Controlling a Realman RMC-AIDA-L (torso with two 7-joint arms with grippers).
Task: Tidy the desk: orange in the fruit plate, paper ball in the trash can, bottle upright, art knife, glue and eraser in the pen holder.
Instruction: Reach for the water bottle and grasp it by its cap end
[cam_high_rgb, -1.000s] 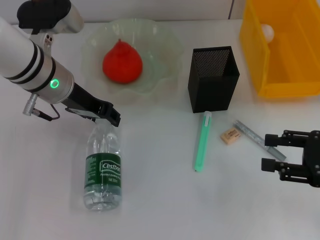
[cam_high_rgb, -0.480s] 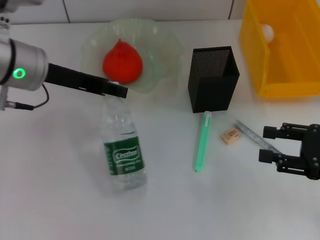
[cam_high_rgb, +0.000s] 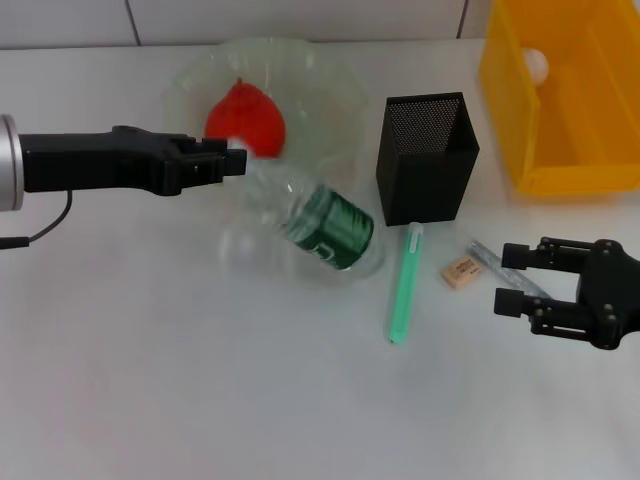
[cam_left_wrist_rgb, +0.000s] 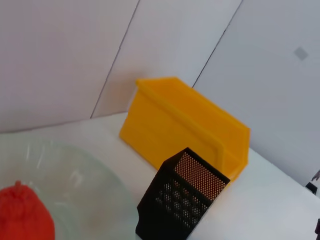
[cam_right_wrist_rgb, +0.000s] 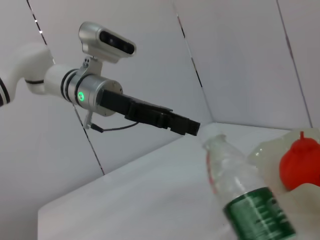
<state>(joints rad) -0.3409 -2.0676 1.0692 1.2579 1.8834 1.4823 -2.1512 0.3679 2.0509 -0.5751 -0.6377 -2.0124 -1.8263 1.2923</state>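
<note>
Gripping the bottle (cam_high_rgb: 318, 222) by its capped neck, the left gripper (cam_high_rgb: 232, 161) held it tilted above the desk (cam_high_rgb: 150, 380), just before the fruit plate (cam_high_rgb: 330, 95) with the orange (cam_high_rgb: 244, 120). The right gripper (cam_high_rgb: 518, 278), fingers spread and empty, hovered beside the eraser (cam_high_rgb: 461, 271), with open desk toward the near edge.

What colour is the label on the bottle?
Dark green, on the clear bottle; the head view shows it best.

At the far side of the scene you have a plain white panelled wall (cam_high_rgb: 300, 20), split by thin dark seams.
</note>
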